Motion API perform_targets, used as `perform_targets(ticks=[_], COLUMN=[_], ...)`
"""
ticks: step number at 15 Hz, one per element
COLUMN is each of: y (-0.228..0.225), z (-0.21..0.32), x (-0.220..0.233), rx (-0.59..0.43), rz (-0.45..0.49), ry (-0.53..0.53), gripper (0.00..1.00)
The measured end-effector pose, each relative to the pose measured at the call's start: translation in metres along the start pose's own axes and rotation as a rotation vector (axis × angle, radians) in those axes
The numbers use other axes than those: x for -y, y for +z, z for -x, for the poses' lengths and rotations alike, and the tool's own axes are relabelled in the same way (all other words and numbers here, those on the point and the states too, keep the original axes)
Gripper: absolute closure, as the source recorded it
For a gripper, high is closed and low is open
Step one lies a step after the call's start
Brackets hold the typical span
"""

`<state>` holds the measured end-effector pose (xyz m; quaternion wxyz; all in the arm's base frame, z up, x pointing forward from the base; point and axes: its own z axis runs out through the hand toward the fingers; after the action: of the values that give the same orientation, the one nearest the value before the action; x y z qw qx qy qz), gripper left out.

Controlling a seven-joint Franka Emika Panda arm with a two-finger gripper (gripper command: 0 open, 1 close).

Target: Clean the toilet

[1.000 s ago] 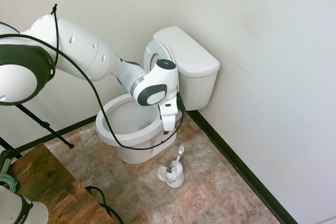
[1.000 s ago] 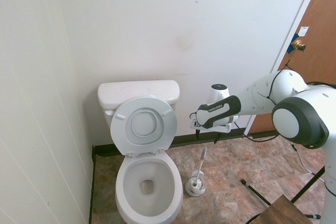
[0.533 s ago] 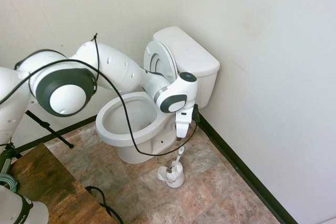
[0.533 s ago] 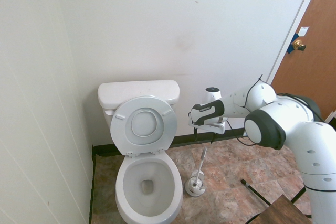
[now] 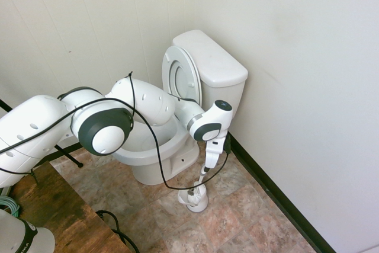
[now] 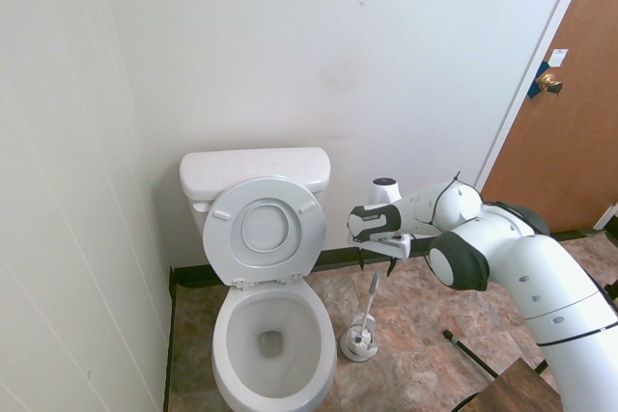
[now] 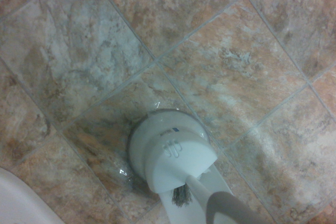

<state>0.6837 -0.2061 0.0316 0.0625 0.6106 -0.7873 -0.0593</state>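
Wrist view, brush [image 7: 184,195] bristles half hidden, handle cropped

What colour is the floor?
The floor is mottled brown and tan stone-look tile, clearest in the wrist view.

White porcelain toilet [image 6: 273,335] stands in the corner, lid and seat raised against the tank, bowl open.

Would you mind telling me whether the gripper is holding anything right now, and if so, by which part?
Nothing is held. The gripper is open, just above the handle tip of the toilet brush, which stands in its holder beside the toilet.
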Motion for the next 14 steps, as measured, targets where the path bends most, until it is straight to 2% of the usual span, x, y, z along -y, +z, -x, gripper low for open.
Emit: perform_targets(ticks=[3,4,14], y=[0.014,0.018,0.041], z=[0.001,0.001,0.002], x=[0.003,0.004,0.003], rx=[0.008,0.010,0.042], rz=[0.014,0.018,0.047], ry=[-0.002,-0.002,-0.007], gripper=[0.00,1.00,1.00])
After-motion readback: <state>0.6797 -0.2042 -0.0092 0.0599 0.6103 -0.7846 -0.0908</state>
